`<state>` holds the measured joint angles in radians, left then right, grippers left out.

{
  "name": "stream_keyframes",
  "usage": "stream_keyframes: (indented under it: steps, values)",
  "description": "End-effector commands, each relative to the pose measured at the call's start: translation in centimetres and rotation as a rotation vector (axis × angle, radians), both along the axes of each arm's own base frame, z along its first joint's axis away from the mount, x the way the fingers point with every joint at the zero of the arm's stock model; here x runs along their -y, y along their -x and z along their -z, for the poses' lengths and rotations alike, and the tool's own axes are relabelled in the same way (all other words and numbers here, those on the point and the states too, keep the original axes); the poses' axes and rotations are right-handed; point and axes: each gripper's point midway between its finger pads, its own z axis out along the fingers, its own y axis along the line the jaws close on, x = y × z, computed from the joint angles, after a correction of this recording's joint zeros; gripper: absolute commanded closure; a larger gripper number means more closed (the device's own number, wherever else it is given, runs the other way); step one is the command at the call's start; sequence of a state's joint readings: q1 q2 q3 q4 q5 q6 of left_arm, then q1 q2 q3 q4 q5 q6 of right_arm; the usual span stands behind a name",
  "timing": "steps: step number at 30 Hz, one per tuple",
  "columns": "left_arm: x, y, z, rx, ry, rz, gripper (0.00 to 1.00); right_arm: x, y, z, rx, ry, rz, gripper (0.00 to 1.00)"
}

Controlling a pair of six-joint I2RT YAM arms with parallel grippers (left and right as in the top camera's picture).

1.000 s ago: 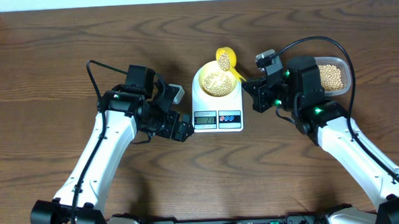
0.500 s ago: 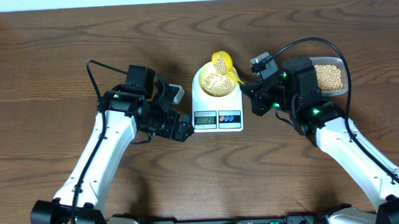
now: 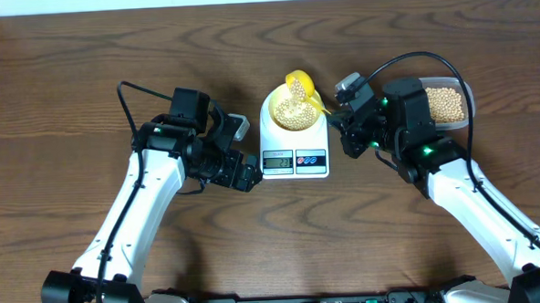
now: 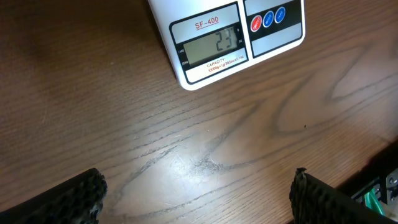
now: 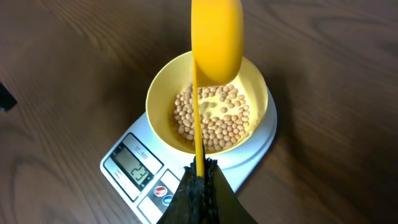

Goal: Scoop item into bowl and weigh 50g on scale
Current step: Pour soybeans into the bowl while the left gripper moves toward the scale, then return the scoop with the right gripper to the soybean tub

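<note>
Found the right gripper clamped tight on the thin handle of the yellow scoop, scoop head tipped over the bowl. Found the left gripper spread wide and empty, hovering over the tabletop just left of the scale. Located the beans in three places: a shallow heap in the bowl, itself centred on the scale platform, some in the scoop head, and the stock in the clear tub beside the right arm. Read the display as 23; judged short of target. Judged the beans light, hard, smooth, prone to roll and bounce; not for pinching, only scooping. Judged the scoop stiff and light; recommend gripping at the handle end and keeping the head level in transit. Judged the bowl light, easily nudged off-centre.
</note>
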<state>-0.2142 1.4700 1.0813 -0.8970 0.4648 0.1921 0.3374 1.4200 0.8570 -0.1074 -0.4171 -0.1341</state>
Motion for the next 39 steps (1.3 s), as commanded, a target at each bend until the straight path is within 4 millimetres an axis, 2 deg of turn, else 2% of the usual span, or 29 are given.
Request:
stream_keyframes:
  steps: [1, 7, 23, 28, 33, 34, 39]
  values:
    - [-0.1, 0.3, 0.3, -0.001, -0.01, 0.018, 0.03, -0.2, 0.1, -0.4, 0.084, 0.066, -0.066, 0.99]
    - [-0.1, 0.3, 0.3, -0.001, -0.01, 0.018, 0.03, 0.6, -0.7, 0.1, 0.159, 0.205, -0.04, 0.99]
    - [-0.1, 0.3, 0.3, -0.001, -0.01, 0.018, 0.03, 0.7, -1.0, -0.1, 0.178, 0.211, -0.032, 0.99]
    - [-0.1, 0.3, 0.3, -0.001, -0.01, 0.018, 0.03, 0.4, -1.5, -1.0, 0.088, 0.058, 0.095, 0.99]
    - [-0.1, 0.3, 0.3, -0.001, -0.01, 0.018, 0.03, -1.4, -1.2, -4.3, 0.037, -0.177, 0.113, 0.99]
    - [-0.1, 0.3, 0.3, -0.002, -0.01, 0.018, 0.03, -1.1, -1.4, -4.8, 0.03, -0.205, 0.145, 0.98]
    - [-0.1, 0.3, 0.3, -0.001, -0.01, 0.018, 0.03, 4.8, -3.4, -7.9, 0.036, -0.31, 0.454, 0.98]
